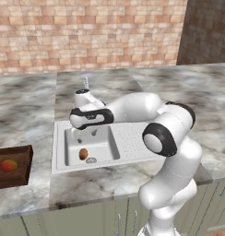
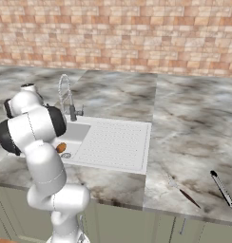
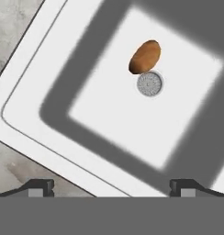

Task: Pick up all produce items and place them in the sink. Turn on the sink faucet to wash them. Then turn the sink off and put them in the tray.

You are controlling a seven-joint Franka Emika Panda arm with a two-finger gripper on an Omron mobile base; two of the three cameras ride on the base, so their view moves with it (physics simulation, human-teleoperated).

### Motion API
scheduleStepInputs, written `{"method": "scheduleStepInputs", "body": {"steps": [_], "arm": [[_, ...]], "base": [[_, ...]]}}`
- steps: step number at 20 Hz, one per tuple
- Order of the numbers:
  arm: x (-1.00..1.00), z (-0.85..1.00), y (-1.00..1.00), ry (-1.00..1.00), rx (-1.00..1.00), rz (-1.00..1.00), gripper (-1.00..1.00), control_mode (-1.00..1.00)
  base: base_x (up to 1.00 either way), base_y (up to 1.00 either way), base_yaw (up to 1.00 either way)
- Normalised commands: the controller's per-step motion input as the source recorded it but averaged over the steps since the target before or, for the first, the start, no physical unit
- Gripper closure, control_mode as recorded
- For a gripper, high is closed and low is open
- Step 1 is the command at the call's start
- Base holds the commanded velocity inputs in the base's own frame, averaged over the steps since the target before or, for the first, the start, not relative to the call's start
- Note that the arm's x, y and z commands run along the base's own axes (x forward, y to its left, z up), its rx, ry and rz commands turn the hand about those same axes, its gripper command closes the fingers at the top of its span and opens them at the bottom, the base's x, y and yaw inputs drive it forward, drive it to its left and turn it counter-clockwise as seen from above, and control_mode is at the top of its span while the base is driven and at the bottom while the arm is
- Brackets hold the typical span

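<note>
Left to right across the worktop (image 1: 22, 97): the wooden tray (image 1: 23, 177) sits at the far left edge with the red-and-green fruit (image 1: 9, 165) lying inside it. To its right is the white sink (image 1: 128, 140), and the brown oval (image 1: 83, 154) rests on the basin floor, touching the round drain (image 1: 91, 160) on its left side. The faucet (image 2: 65, 95) rises at the far rim of the basin; no water is visible. The gripper (image 3: 112, 188) hangs above the basin with the jaws spread wide and nothing between them. In the hand view the brown oval (image 3: 145, 57) lies well ahead of the fingertips (image 3: 40, 187) and slightly toward the right-hand one, its long axis slanted across the line joining the two tips, one end against the drain (image 3: 149, 83). Judgement: the oval is the remaining item for the tray; the jaws need to travel forward over it and descend, closing across its short width.
</note>
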Motion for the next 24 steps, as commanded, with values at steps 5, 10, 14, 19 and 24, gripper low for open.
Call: {"method": "scheduleStepInputs", "body": {"steps": [5, 10, 14, 19, 24], "arm": [[0.08, -0.34, 0.00, -0.01, 0.01, -0.45, -1.00, -1.00], [0.22, -0.28, -0.04, 0.00, 0.00, -0.41, -1.00, -1.00], [0.30, -0.22, -0.07, 0.00, 0.00, -0.36, -1.00, -1.00], [0.38, -0.22, -0.01, 0.00, 0.01, -0.27, -1.00, -1.00], [0.38, -0.30, 0.00, 0.00, 0.00, -0.18, -1.00, -1.00]], "base": [[0.00, 0.00, 0.00], [0.00, 0.00, 0.00], [0.00, 0.00, 0.00], [0.00, 0.00, 0.00], [0.00, 0.00, 0.00]]}}
